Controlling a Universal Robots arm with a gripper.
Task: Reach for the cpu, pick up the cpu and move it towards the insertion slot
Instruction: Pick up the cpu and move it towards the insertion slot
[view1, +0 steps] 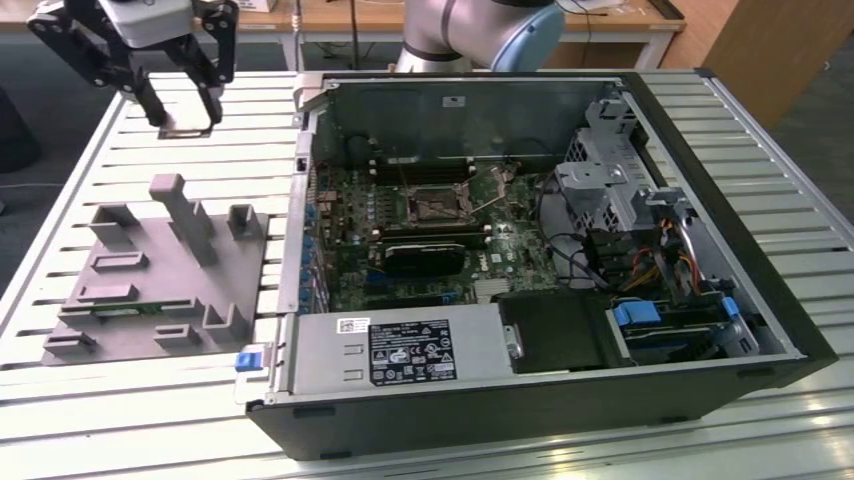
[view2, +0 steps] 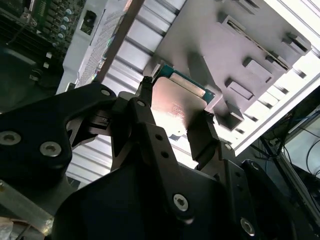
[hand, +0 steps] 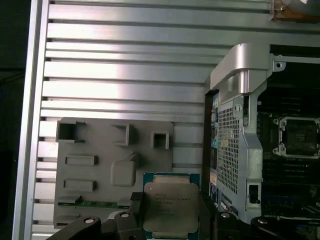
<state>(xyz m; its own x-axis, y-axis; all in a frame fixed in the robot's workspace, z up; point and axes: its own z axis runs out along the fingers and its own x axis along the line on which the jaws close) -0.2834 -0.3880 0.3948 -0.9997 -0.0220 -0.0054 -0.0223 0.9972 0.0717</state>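
Observation:
My gripper (view1: 184, 112) hangs high over the slatted table at the exterior view's far left, beyond the grey holder tray (view1: 147, 270). It is shut on the cpu (view1: 187, 130), a flat silvery square chip held level by two opposite edges. In both wrist views the cpu (view2: 177, 102) (hand: 170, 205) sits between the black fingers (view2: 145, 117), lifted off the tray (hand: 100, 170). The insertion slot (view1: 434, 207), a dark socket with a metal frame, lies on the green board inside the open case, well toward the exterior view's right of the gripper; it is also in the first wrist view (hand: 300, 136).
The open computer case (view1: 561, 400) lies on its side on the aluminium table (view1: 80, 400). Its raised metal wall (view1: 304, 150) stands between gripper and board. A long black card (view1: 424, 255), a power supply (view1: 394, 350) and a drive cage (view1: 627, 190) surround the socket.

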